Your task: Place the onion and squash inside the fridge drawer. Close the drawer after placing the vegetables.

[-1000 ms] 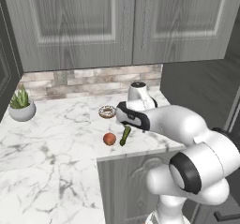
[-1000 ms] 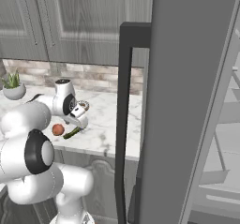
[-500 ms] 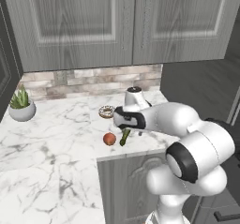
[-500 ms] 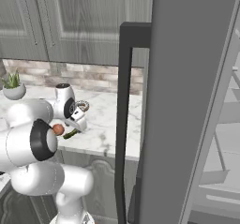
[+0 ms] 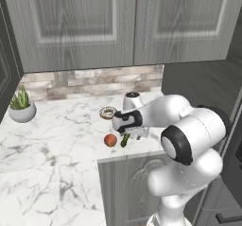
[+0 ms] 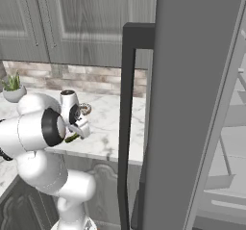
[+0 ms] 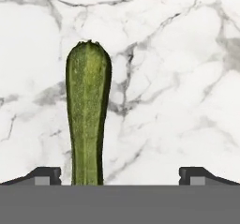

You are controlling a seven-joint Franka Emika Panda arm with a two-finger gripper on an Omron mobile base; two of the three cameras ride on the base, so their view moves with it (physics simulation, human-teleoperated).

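Looking along the hand camera, I see the small dark green elongated squash (image 7: 87,115) lying on the white marble countertop (image 7: 178,78), running up the frame from between the two dark fingertips (image 7: 44,175). It sits much closer to the left tip than the right, and the tips stand wide apart with marble showing between the squash and the right one. So I read the two-finger gripper (image 7: 120,176) as spread wide and holding nothing; neither tip touches the squash that I can make out.

From the left base camera, the gripper (image 5: 134,134) is low over the counter edge, and the squash (image 5: 125,140) pokes out just below it near the front lip of the marble. The small round reddish-orange onion (image 5: 110,140) rests just beside the squash, to its left, apart from the hand. Behind them lies the brown-and-white frosted ring donut (image 5: 108,112), and well off to the left stands a small potted green plant in a grey bowl (image 5: 21,108).

From the right base camera, the squash (image 6: 73,138) is a dark green sliver under the gripper (image 6: 79,128), with the tall grey fridge door (image 6: 187,104) standing open on the right. I cannot pick out the fridge drawer from here.
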